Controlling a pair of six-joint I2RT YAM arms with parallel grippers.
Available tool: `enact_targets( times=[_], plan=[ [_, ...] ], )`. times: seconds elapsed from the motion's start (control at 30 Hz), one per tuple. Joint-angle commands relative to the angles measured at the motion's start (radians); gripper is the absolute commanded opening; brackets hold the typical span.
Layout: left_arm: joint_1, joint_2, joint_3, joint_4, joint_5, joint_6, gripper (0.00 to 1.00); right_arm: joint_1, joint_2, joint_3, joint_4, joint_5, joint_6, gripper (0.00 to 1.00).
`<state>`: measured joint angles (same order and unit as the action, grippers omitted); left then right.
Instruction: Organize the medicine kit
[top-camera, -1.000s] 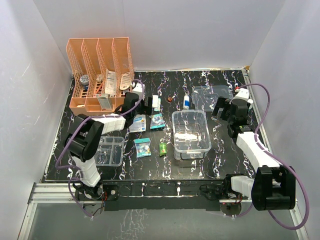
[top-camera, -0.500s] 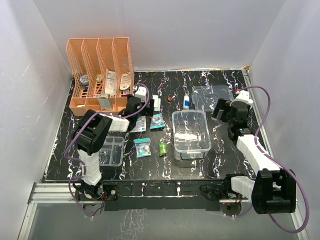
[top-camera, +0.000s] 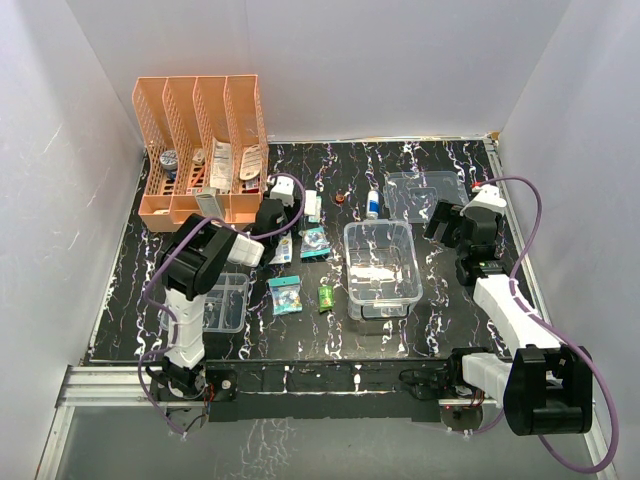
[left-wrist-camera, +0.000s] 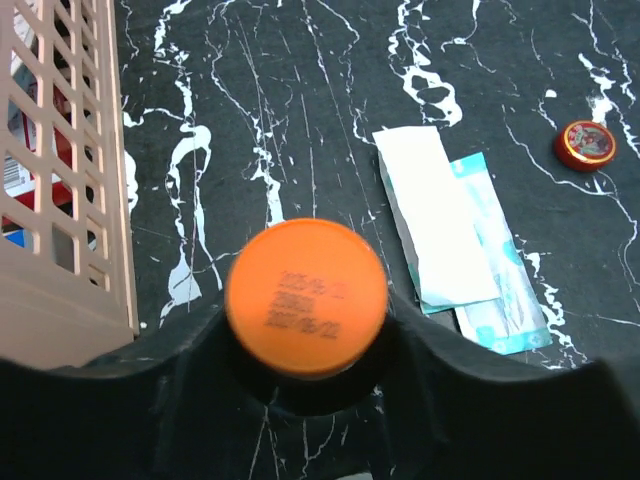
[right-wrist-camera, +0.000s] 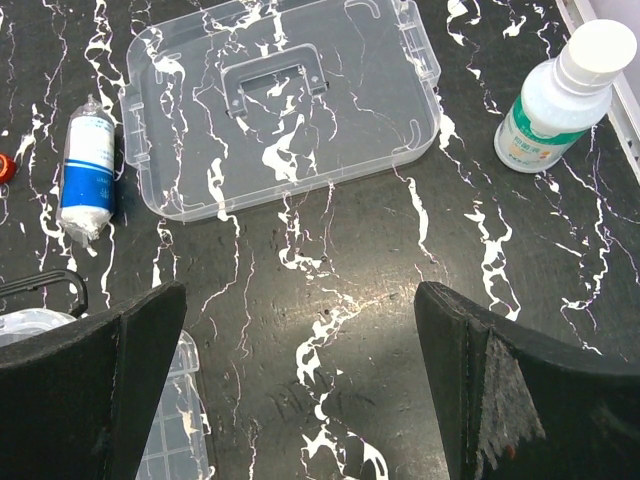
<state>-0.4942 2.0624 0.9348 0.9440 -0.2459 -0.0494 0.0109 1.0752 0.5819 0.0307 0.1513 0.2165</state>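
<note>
The medicine kit (top-camera: 352, 262), a deep clear box, stands open in the middle of the table. Its clear lid (right-wrist-camera: 280, 110) (top-camera: 415, 190) lies flat at the back right. My left gripper (top-camera: 271, 214) (left-wrist-camera: 306, 318) is low beside the orange rack's right end, its black fingers (left-wrist-camera: 190, 350) pressed against both sides of an orange-capped bottle (left-wrist-camera: 306, 296). My right gripper (top-camera: 446, 222) (right-wrist-camera: 300, 390) hovers open over bare table just in front of the lid, holding nothing.
The orange file rack (top-camera: 200, 150) (left-wrist-camera: 60, 170) holds several items at the back left. White and teal packets (left-wrist-camera: 440, 215) and a red tin (left-wrist-camera: 584, 145) lie nearby. A white bottle (right-wrist-camera: 560, 100), a gauze roll (right-wrist-camera: 88, 168), sachets (top-camera: 285, 295) and a divided tray (top-camera: 220, 300) are also on the table.
My left gripper has moved in next to the rack's right end and closed from wide open onto the orange-capped bottle. The right gripper has shifted slightly and stays open.
</note>
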Motion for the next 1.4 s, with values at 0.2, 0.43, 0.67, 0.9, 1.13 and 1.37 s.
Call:
enact_targets(
  times=[0.2,0.43,0.67,0.9,1.13,1.37],
  plan=[
    [0.006,-0.04,-0.003,0.033,-0.012,0.008,0.15,0.0,-0.029,0.0,0.057,0.002,0.015,0.98],
    [0.007,-0.156,0.053,-0.22,0.132,0.022,0.07,0.003,-0.029,-0.006,0.042,0.006,0.012,0.98],
    [0.006,-0.259,0.19,-0.595,0.261,0.033,0.0,0.002,-0.02,-0.006,0.045,0.006,0.015,0.98],
    [0.004,-0.3,0.467,-1.062,0.379,0.043,0.0,0.003,0.042,0.107,-0.054,0.068,0.027,0.98],
    [-0.061,-0.256,0.789,-1.479,0.551,0.064,0.0,0.002,0.097,0.233,-0.159,0.129,0.059,0.98],
    [-0.196,-0.15,1.093,-1.782,0.612,0.108,0.0,0.001,0.143,0.365,-0.279,0.237,0.073,0.98]
  ],
)
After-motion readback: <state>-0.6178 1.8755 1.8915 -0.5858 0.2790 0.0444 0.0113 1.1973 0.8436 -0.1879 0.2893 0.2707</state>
